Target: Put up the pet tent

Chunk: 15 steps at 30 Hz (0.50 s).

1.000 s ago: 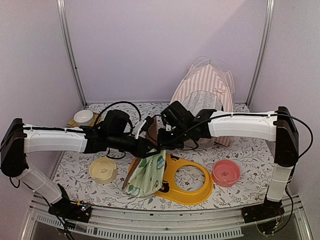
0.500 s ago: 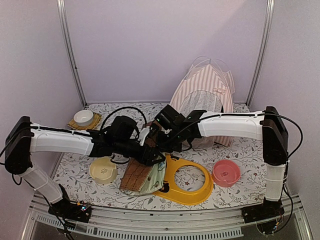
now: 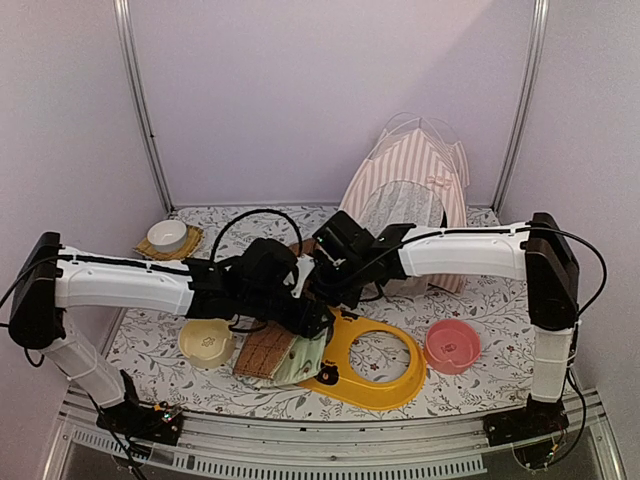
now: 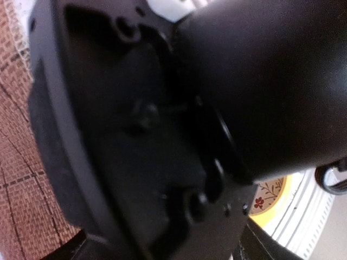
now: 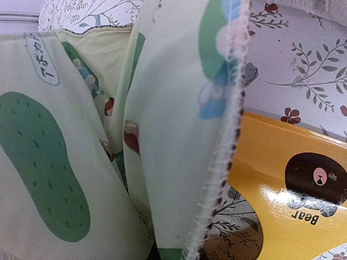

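Observation:
The pet tent, pink-and-white striped with a lace door, stands upright at the back right, apart from both arms. My two grippers meet at the table's middle over a square mat, brown quilted on one side and green-printed on the other. My left gripper is low over the mat's upper edge; its wrist view is blocked by a black arm body, with brown quilting at the left. My right gripper has the green-printed fabric folded up right against its camera; its fingers are hidden.
A yellow bowl stand lies at the front centre, partly under the mat, and shows in the right wrist view. A pink bowl sits to its right, a cream bowl at the left, a white bowl at the back left.
The mat hung from the grippers with its green side out; it has come down and now hangs folded from my right gripper, brown and green both showing. Both grippers have moved lower.

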{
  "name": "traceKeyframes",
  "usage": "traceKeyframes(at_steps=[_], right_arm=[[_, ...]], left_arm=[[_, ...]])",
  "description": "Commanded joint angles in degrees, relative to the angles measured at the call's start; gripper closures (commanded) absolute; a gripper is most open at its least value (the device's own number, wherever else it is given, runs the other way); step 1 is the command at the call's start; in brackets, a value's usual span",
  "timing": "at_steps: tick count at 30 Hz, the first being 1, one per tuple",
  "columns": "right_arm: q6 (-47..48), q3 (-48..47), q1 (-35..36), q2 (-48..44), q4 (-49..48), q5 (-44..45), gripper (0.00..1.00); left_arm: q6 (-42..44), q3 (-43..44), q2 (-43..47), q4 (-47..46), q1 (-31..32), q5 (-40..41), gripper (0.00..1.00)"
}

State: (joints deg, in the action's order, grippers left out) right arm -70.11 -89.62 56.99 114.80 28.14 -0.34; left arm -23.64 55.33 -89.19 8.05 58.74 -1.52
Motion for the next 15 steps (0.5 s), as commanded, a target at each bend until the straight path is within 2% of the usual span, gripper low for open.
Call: traceKeyframes(at_steps=[1,9,12,15], right_arm=[[-4.9,-0.1,-0.1,-3.9,-5.6,-1.5,1.00],[-7.6,2.6,-0.5,-6.3,-8.4,-2.9,1.00],[-7.6,3.1,-0.5,-6.7,-9.1,-3.1,1.00],[-7.6,4.1,-0.5,-7.5,-10.1,-3.5,1.00]], left_arm=[[0.8,4.6,-3.3,8.6,4.8,9.7,0.27],[-0.1,9.2,-7.9,17.0,8.2,20.1,0.32],[-1.0,9.4,-8.6,17.7,8.5,21.4,0.37],[-1.4,9.2,-8.8,17.9,8.5,22.4,0.47]])
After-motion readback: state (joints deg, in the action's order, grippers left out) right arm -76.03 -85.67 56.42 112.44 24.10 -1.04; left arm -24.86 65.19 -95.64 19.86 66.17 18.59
